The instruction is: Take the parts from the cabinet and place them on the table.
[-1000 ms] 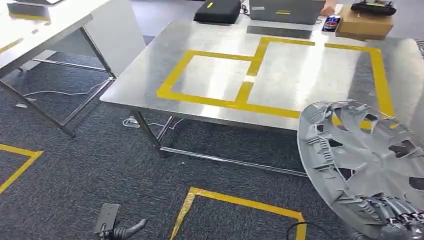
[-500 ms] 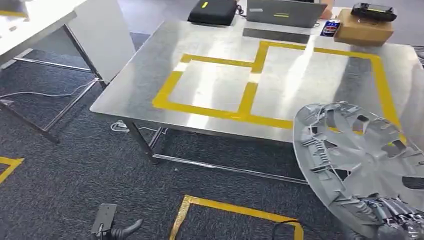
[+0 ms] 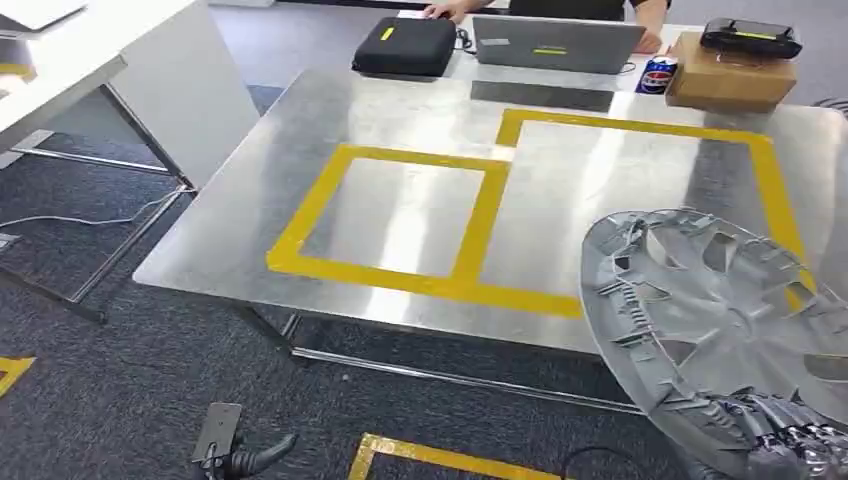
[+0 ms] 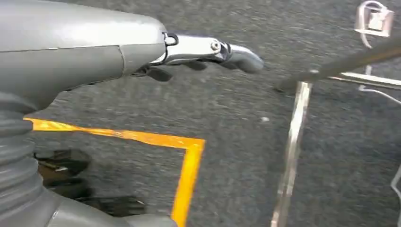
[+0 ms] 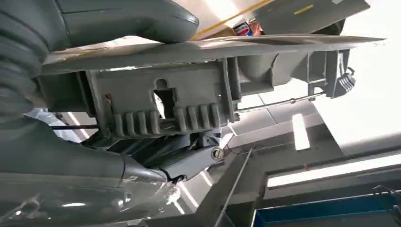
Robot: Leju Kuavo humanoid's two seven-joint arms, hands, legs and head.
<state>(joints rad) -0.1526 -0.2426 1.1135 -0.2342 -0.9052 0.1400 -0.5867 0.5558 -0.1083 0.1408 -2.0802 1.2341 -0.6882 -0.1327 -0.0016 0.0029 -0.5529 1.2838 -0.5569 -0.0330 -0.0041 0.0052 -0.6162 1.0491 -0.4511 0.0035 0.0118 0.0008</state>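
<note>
Right robot hand [image 3: 795,450], cut off at frame edge, grips the grey hubcap [image 3: 715,330] rim.

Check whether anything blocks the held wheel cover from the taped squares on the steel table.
Nothing visible does. The right hand holds the wheel cover at the table's near right edge; both taped squares are bare, clutter sits along the far edge.

Pepsi-style red, white and blue logo on the can [image 3: 657,76]; "PEPSI" lettering legible.

Grey wheel cover [image 3: 715,335] in right hand [image 3: 795,450], overlapping steel table [image 3: 250,215] edge
</note>
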